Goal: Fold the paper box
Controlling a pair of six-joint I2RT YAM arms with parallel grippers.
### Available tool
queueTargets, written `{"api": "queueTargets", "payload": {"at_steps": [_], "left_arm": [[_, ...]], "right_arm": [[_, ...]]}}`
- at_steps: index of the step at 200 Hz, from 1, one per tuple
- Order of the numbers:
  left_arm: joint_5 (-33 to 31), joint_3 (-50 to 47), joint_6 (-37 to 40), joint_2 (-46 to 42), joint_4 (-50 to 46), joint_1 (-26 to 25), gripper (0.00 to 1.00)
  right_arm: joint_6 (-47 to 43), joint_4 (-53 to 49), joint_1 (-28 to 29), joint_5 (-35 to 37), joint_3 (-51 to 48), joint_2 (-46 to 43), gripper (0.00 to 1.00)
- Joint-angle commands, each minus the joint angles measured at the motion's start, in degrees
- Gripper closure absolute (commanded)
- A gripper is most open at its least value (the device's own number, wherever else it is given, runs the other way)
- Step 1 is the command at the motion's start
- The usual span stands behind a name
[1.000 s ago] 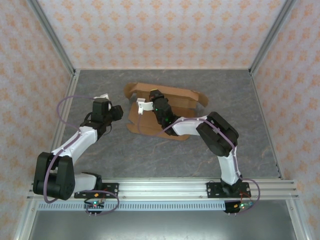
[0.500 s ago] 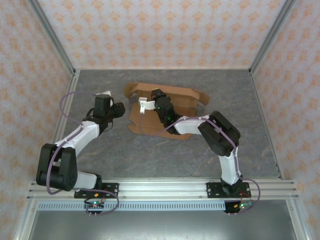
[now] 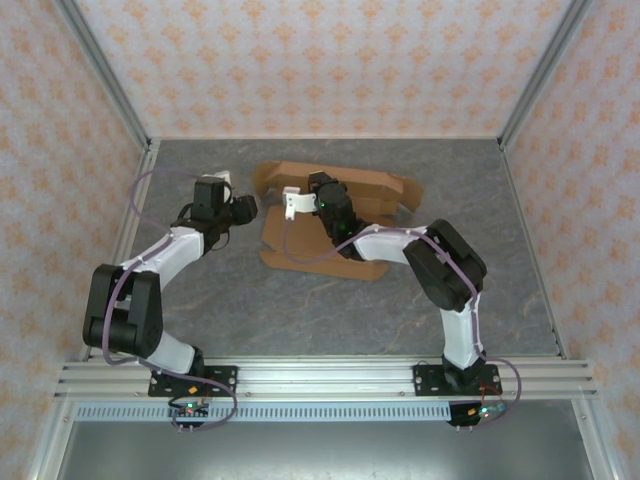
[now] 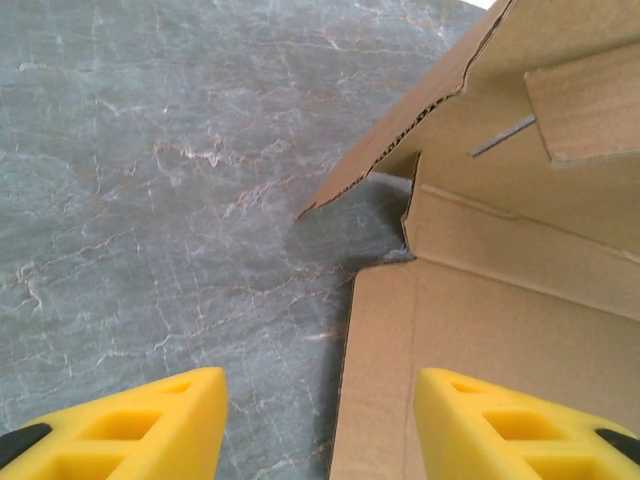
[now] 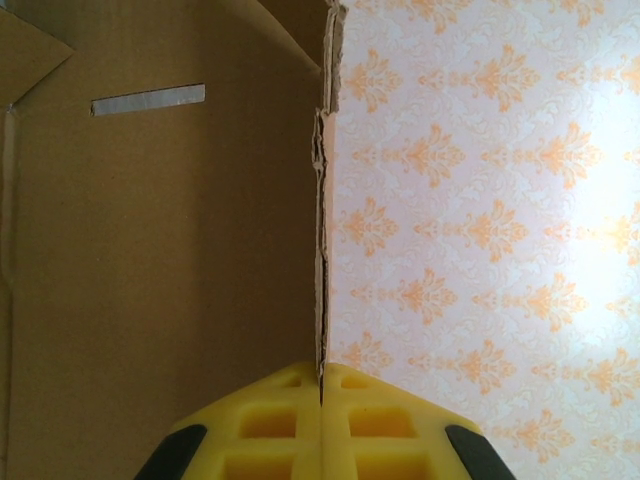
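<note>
Closing on the paper box at upper centre of the overhead frame, left gripper has spread its fingers, empty, poised over the box's left edge, while right gripper stays pinched on a raised flap, so a second grasp looks imminent for folding.

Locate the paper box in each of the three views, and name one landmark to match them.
Top external: paper box at back centre of the table.
Left wrist: paper box on the right side, lying on the table.
Right wrist: paper box in the left half, edge clamped in the right gripper.
Shared landmark: grey marbled table, top and left wrist views.
</note>
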Motion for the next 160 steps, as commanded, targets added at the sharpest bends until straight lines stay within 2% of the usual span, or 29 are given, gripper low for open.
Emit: {"api": "queueTargets", "payload": {"at_steps": [1, 19, 102, 139, 160], "left_arm": [[1.73, 3.29, 3.07, 1.03, 1.43, 1.64, 0.46], [2.45, 5.02, 4.04, 2.51, 1.30, 2.20, 0.46], [14.41, 11.37, 9.27, 8.81, 3.27, 2.31, 0.39], [16.40, 14.31, 15.01, 10.41, 0.49, 2.41, 0.36], [19.60, 15.43, 14.77, 12.10, 1.22, 3.31, 0.35]], "right_arm": [[1.61, -3.85, -0.77, -1.98, 1.46, 0.15, 1.00], [1.52, -3.85, -1.06, -2.33, 1.89, 0.81, 1.00], [1.09, -4.71, -1.16, -2.35, 3.35, 1.42, 1.00], [1.08, -5.40, -1.15, -2.26, 3.76, 1.61, 1.00], [0.93, -5.52, -1.16, -2.33, 3.76, 1.67, 1.00]]}}
